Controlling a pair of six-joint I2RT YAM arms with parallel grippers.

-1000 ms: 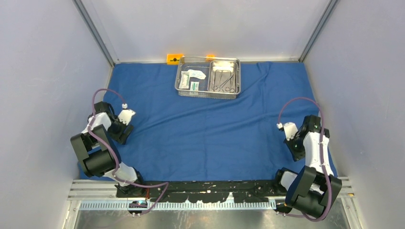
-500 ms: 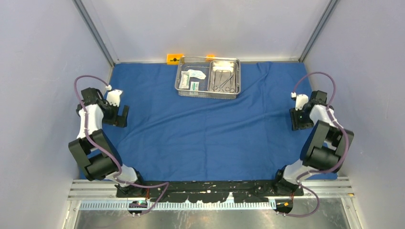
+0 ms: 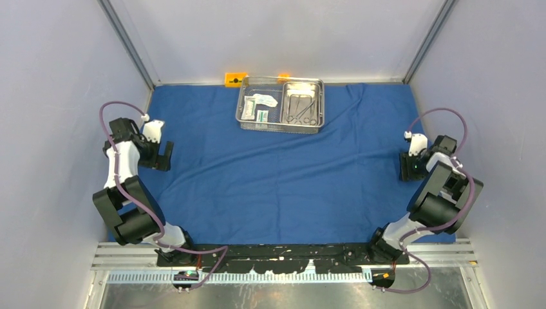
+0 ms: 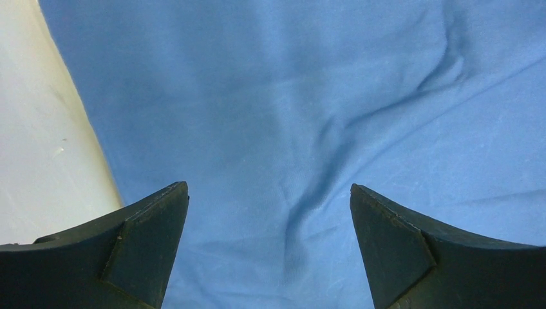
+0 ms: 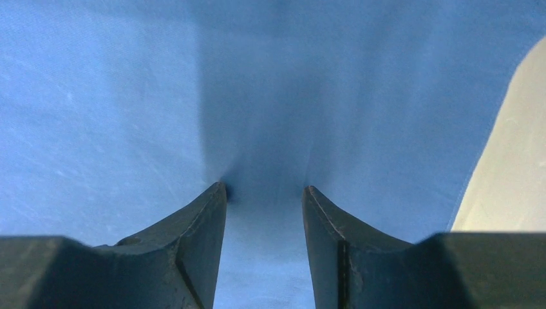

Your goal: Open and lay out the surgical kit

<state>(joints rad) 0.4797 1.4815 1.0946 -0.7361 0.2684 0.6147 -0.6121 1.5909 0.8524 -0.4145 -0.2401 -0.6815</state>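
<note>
While the left gripper gapes wide, the right gripper partway, both empty, the basket holds packets and, seemingly, instruments.

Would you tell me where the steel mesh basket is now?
In the top view, the steel mesh basket sits on the blue cloth's far edge, centred, by the orange block.

Enclosure closed on three sides by plain pale grey panels: back wall at 12 o'clock, left wall at 9, right wall at 3. Aluminium corner posts rise at 11 and 1. Small orange blocks sit against the back wall at 12. Slotted metal rail and steel plate at 6. Lighting even, shadows soft.
</note>
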